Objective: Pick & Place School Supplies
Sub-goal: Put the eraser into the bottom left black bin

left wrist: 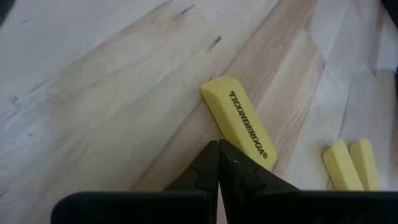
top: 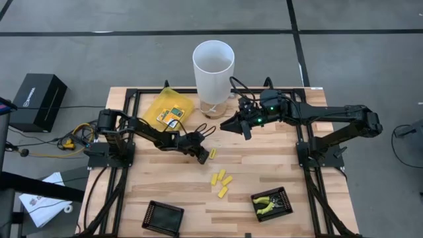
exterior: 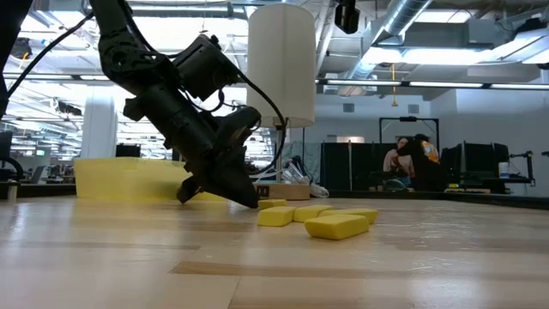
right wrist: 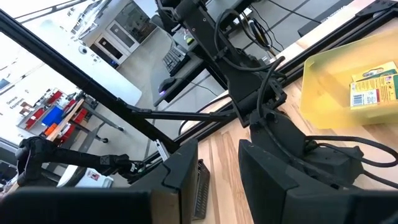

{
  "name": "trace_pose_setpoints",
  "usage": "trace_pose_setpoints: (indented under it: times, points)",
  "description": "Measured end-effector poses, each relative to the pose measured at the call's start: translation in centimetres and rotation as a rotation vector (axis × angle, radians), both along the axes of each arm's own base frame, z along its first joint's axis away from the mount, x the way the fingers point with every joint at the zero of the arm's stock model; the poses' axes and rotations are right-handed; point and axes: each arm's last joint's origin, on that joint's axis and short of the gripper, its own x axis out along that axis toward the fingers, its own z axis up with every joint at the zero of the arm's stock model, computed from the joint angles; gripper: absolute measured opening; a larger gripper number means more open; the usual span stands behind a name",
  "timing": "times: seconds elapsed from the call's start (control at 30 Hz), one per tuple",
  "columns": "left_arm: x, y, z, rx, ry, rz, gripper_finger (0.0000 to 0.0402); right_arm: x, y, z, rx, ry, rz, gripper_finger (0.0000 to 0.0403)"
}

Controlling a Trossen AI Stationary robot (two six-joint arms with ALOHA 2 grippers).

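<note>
A: Where's the piece it's after?

B: A yellow eraser lies flat on the bench, near centre, at about two o'clock from the left gripper. Its fingers are pressed together, tips touching, nothing between them, right against the eraser's long edge.

A: How will it handle?

B: Light, I'd judge, slightly rubbery, so it should grip well. Best pinched across the narrow width, mid-length.

A: Any writing?

B: Black capitals run along its top; they look like "TICONDEROGA". Four more erasers sit at five o'clock from it.

A: The other arm?

B: The right gripper hovers by the white lamp, fingers parted, empty.
</note>
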Motion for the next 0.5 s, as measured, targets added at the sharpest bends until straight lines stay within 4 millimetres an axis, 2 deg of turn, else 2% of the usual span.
trace_pose_setpoints:
  times: [0.27, 0.37, 0.5]
  points:
    - [0.0, 0.3, 0.8, -0.022, -0.032, 0.018, 0.0000, 0.0, -0.1, 0.0, -0.009, -0.004, 0.000, 0.0107]
    - [-0.2, 0.2, 2.1, 0.003, -0.070, 0.018, 0.0000, 0.0, -0.1, 0.1, -0.018, -0.018, -0.002, 0.0107]
    - [-0.2, 0.9, 5.0, 0.055, -0.181, 0.027, 0.0000, 0.0, 0.0, 0.0, -0.037, -0.005, 0.000, 0.0107]
